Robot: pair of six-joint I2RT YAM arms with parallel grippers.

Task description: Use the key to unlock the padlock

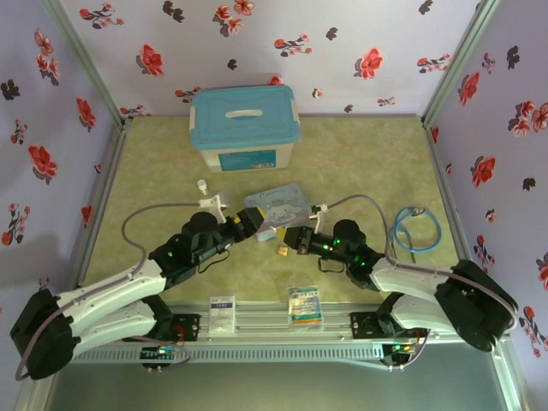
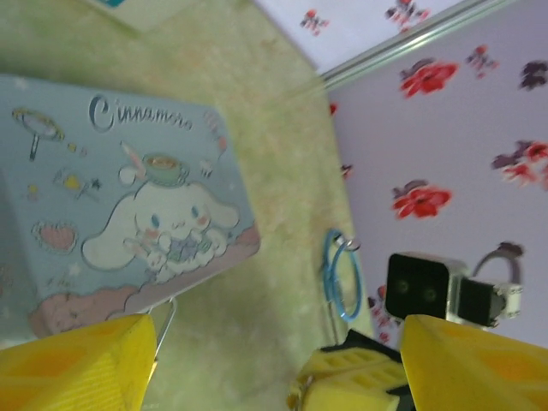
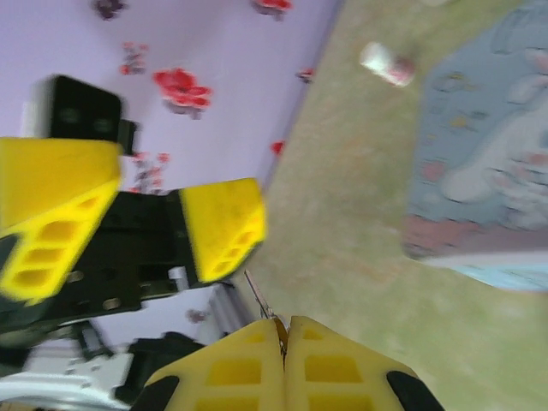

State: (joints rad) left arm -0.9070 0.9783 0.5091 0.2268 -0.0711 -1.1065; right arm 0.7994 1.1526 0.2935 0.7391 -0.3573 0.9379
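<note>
Left pincer point(image 2: 276, 342) stands open, empty. Padlock point(image 1: 280, 251) lies unheld on the desk point(image 1: 360, 154), at 6 o'clock of the tin point(image 1: 274, 205). Right pincer point(image 3: 285, 330) is closed, apparently on the key point(image 3: 257, 295). Risks: padlock skids under insertion; thin key twists.

3 lilac walls point(image 1: 282, 17) (red and dark flower print) around a mottled green tabletop point(image 1: 368, 163)

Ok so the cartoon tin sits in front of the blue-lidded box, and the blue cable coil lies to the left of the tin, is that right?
Not quite. The blue cable coil lies to the right of the cartoon tin, not the left, as the top external view shows. The tin does sit in front of the blue-lidded box.
</note>
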